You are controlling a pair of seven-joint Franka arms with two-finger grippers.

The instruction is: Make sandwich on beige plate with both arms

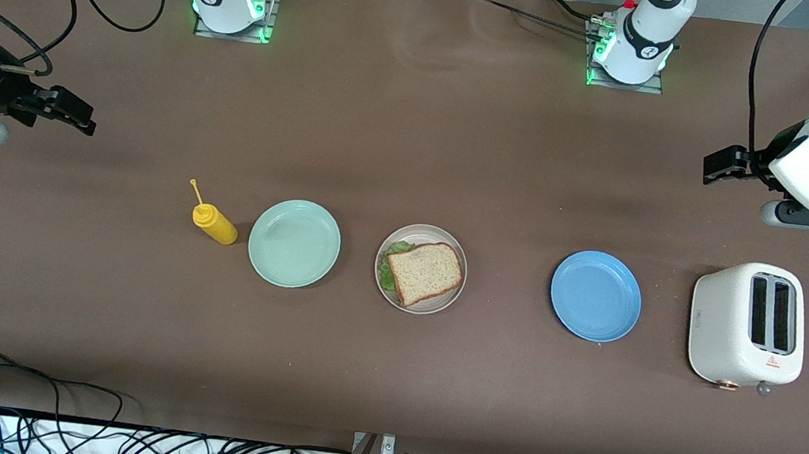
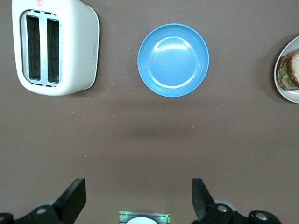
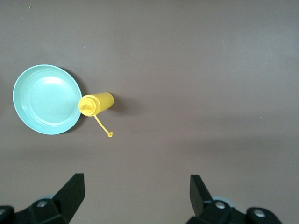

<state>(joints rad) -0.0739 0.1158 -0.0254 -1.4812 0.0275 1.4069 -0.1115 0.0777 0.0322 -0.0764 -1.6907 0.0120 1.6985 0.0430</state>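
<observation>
Nearest the front camera we see a row of 5 things across the table. At its middle sits the beige plate, and on it the sandwich: a brown bread slice on top, green lettuce showing at its 9 o'clock edge. We also catch the plate's rim and the sandwich's edge in the left wrist view.

Toward the left arm's end, at 3 o'clock from the beige plate, lies the blue plate, and past it the white toaster with 2 slots. Toward the right arm's end, at 9 o'clock, lies the mint-green plate, with the yellow mustard bottle upright just beside it.

Higher in the front view, the left gripper hangs over bare table at 12 o'clock from the toaster, fingers wide apart and empty. The right gripper hangs over bare table at 10 o'clock from the bottle, fingers likewise apart and empty.
</observation>
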